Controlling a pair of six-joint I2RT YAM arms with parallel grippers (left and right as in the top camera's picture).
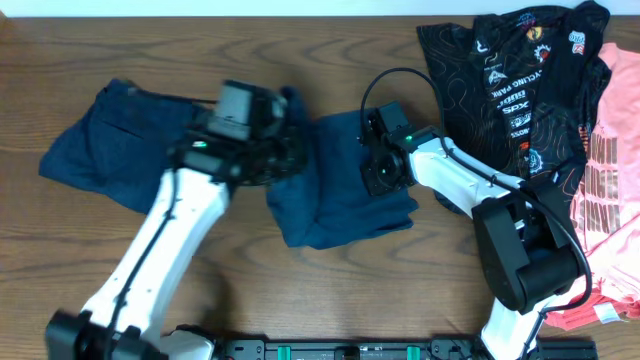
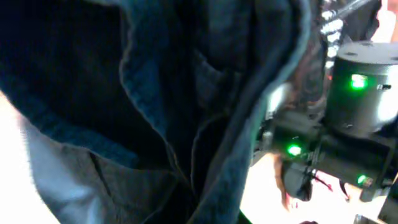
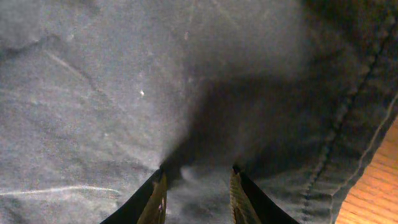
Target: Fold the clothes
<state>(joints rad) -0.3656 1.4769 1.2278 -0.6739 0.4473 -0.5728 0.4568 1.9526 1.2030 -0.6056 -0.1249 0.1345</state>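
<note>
Dark navy clothes lie across the middle of the wooden table, one part at the left [image 1: 105,145] and a folded mass at the centre [image 1: 335,205]. I cannot tell whether the two parts are joined. My left gripper [image 1: 272,130] is blurred above the left edge of the centre mass and looks shut on a raised edge of navy fabric [image 2: 205,112]. That fabric fills the left wrist view and hides the fingers. My right gripper [image 1: 380,165] is open, with its fingertips [image 3: 198,177] pressed down on the navy cloth [image 3: 124,93] beside a stitched seam.
A black printed jersey [image 1: 510,70] and a coral-pink shirt [image 1: 610,190] lie at the right side of the table. The right arm's base stands in front of them. The right arm's wrist with green lights [image 2: 354,112] is close to the left gripper. Bare wood lies in front.
</note>
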